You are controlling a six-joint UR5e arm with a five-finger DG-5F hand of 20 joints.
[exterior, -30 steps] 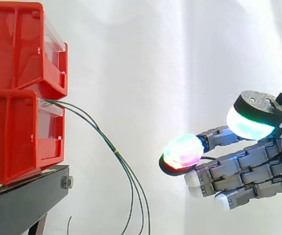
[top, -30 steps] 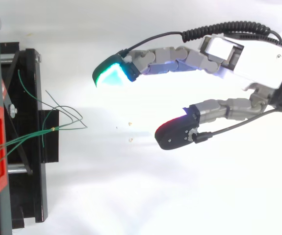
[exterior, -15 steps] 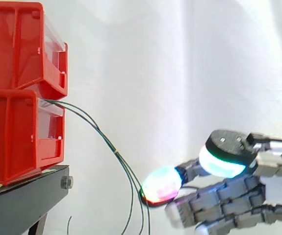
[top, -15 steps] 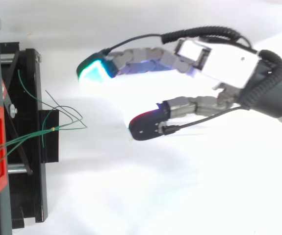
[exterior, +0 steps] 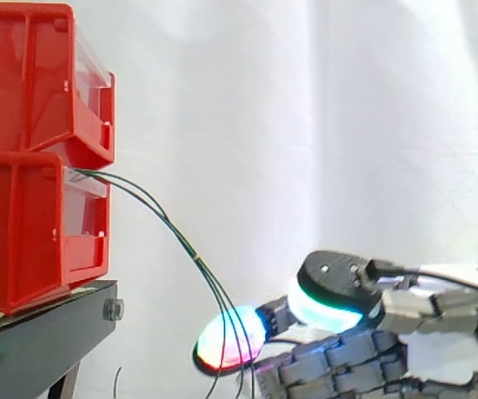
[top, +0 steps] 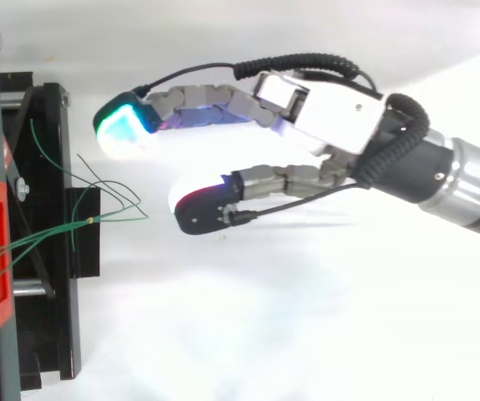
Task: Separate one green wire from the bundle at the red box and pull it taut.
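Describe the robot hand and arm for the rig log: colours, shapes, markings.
The robot hand has a white box-shaped body and segmented grey fingers. They end in thick, rounded, black-backed fingertip pads. One pad glows cyan-green. Another, in the side view, shows mixed red, green and magenta. Behind the hand, a black wrist section meets the silver cylindrical arm. No markings are legible.

My hand (top: 331,117) has a white, boxy back, and my fingers (top: 214,98) are chains of grey links. My fingertips (top: 124,134) are thick pads in black shells, one glowing cyan-green, another red and rainbow-tinted. My wrist (top: 463,180) is black with a silver ring.
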